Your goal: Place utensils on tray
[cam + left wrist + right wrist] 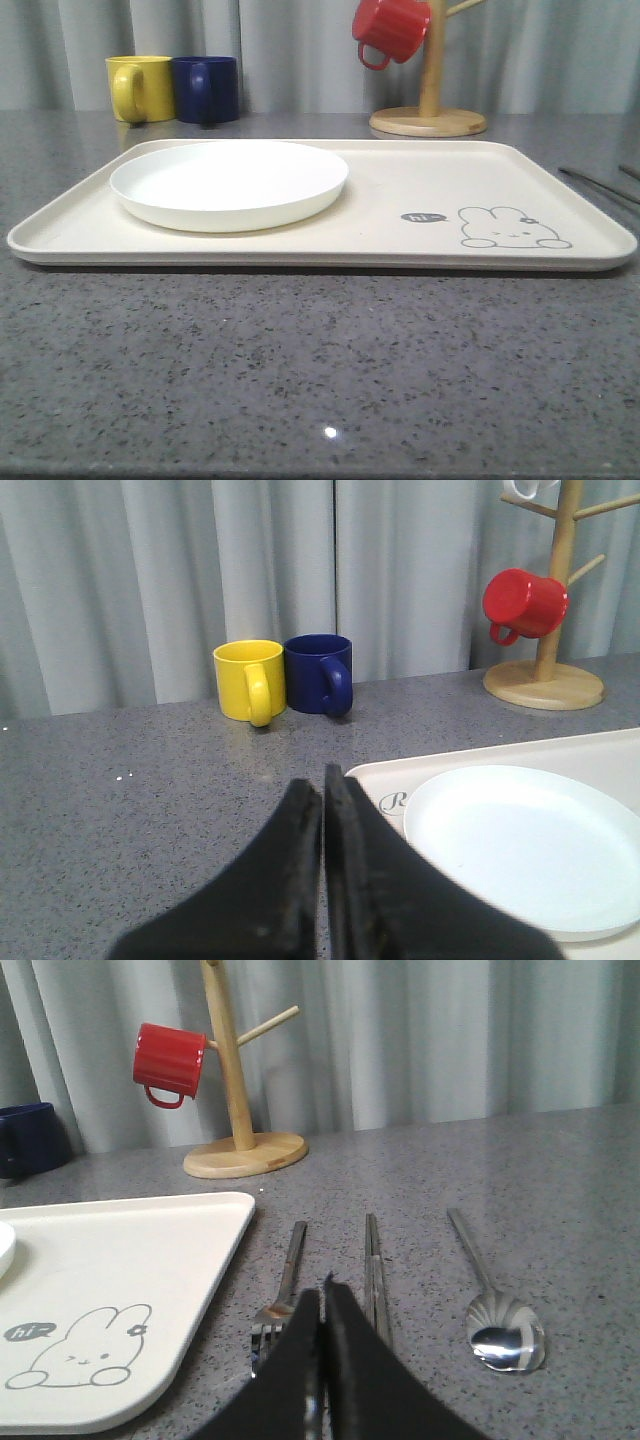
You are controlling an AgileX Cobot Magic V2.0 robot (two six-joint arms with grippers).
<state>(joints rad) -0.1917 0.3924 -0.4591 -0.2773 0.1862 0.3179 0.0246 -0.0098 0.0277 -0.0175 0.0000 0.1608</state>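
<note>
right black gripper [322, 1305]: jaws pressed together, empty, poised above the grey table between slim silver fork [280, 1295] and paired silver chopsticks [375, 1275]; oval-bowled silver spoon [497, 1310] beyond. cutlery lies off the cream rectangular rabbit tray [150, 1250]; advice: spread jaws, straddle one handle mid-length.

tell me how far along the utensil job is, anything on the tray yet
Nothing looks done yet. The tray carries a white plate and no cutlery. The fork, chopsticks and spoon all lie on the grey table beside the tray. Nothing is in hand: the left gripper and right gripper are both shut and empty. All three utensils remain to be moved.
</note>
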